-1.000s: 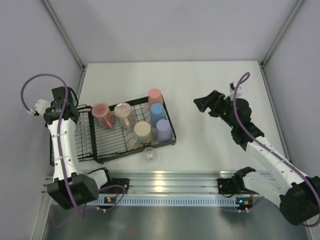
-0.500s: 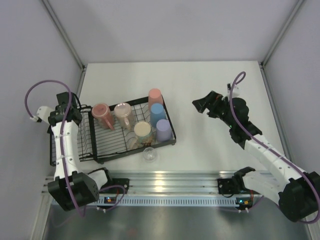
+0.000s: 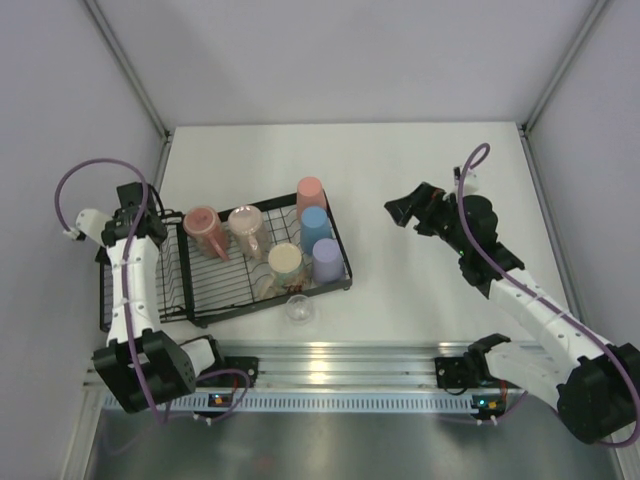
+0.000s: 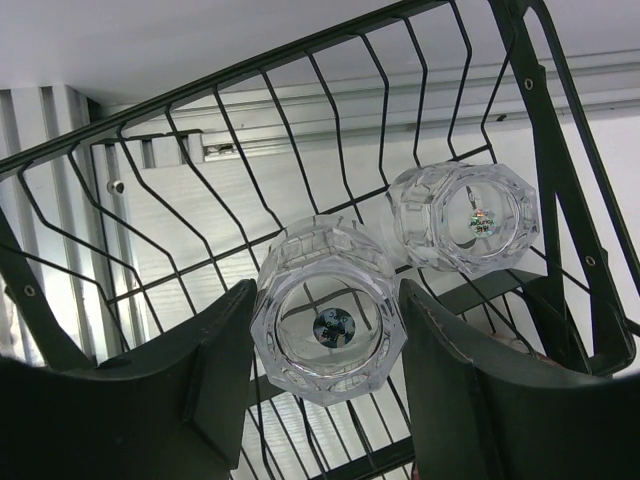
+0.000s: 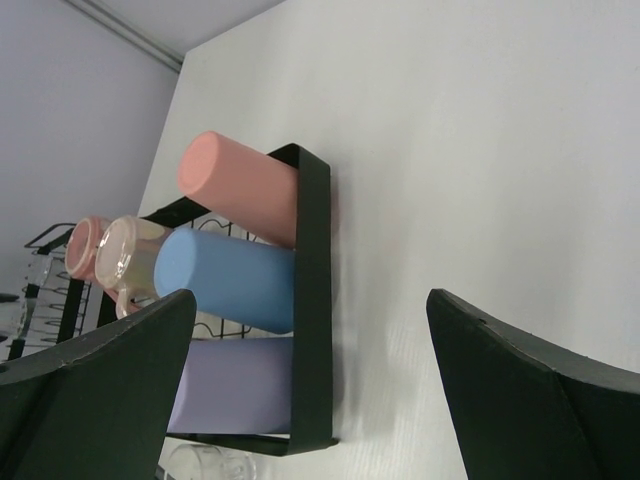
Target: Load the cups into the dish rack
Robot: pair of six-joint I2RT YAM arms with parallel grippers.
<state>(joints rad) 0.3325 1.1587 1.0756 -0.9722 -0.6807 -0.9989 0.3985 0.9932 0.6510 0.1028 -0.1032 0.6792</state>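
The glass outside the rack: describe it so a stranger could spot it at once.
Find the black wire rack on the left half of the table. Just off its near edge, before the cream cup and lavender cup, sits a small clear glass. It alone is outside the rack.

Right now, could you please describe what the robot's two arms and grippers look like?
The left arm and right arm have white links with black joints. A purple cable loops along each. The left gripper and right gripper have broad black fingers.
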